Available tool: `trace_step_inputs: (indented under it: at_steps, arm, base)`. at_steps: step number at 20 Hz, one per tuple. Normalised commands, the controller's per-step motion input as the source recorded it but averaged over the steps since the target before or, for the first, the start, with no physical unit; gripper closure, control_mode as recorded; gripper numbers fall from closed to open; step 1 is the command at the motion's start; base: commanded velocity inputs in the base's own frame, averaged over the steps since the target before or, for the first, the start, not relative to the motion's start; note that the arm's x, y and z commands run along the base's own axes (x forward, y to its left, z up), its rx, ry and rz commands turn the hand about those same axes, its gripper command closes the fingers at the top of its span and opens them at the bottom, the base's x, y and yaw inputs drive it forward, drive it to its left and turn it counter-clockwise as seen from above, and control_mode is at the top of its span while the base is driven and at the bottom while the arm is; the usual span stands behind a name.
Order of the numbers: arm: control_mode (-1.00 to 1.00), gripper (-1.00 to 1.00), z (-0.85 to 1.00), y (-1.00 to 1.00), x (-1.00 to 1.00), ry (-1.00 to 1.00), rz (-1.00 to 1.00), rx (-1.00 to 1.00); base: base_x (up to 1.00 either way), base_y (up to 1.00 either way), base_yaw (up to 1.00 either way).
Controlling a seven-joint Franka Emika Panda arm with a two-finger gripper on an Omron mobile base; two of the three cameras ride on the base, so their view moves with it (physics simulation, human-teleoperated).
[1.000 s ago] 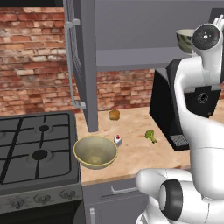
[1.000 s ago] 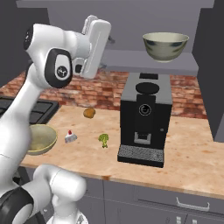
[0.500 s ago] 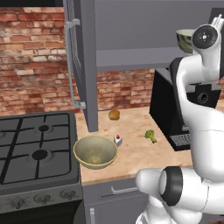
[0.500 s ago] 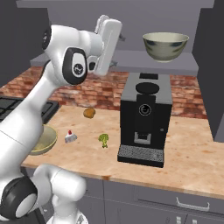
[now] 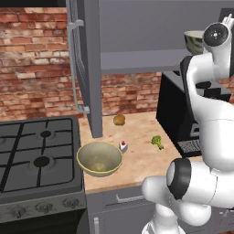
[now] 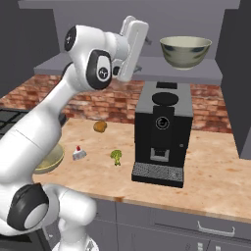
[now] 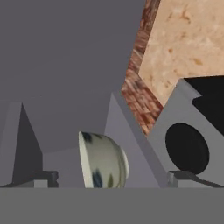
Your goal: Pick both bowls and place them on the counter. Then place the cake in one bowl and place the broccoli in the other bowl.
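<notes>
No writing, label, brand or number can be read anywhere. The black coffee machine (image 6: pixel 162 132) bears only a small round dial mark on its front, with no legible characters. The stove (image 5: pixel 39 155) knobs left of it are too blurred to read.

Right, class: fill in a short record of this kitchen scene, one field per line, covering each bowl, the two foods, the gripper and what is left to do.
yellow-tan bowl: on the counter, beside the stove
grey-green bowl: up on the cabinet shelf, above the coffee machine
cake: on the counter, beside the yellow-tan bowl, not in it
broccoli: on the counter, in no bowl
gripper: raised at shelf height, jaws open, holding nothing
left to do: second bowl down, then both foods into bowls
</notes>
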Motion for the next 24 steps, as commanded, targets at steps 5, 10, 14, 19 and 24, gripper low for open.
trace_step_inputs:
  at_steps: [5,10,14,19,24]
  arm:
    - [-1.0,-1.0,0.0,-0.08,0.28,0.06,0.0,0.0]
    - [-1.0,-1.0,0.0,-0.07,0.32,0.07,0.01,0.0]
    - [-1.0,-1.0,0.0,-0.17,0.35,0.04,0.02,0.01]
    - [-1.0,-1.0,0.0,-0.1,0.33,0.03,0.0,0.01]
    - [-1.0,-1.0,0.0,-0.11,0.34,0.02,0.0,0.01]
  base:
    - [0.0,0.0,0.0]
    - [0.0,0.0,0.0]
    - [0.0,0.0,0.0]
    - [0.0,0.0,0.0]
    - [0.0,0.0,0.0]
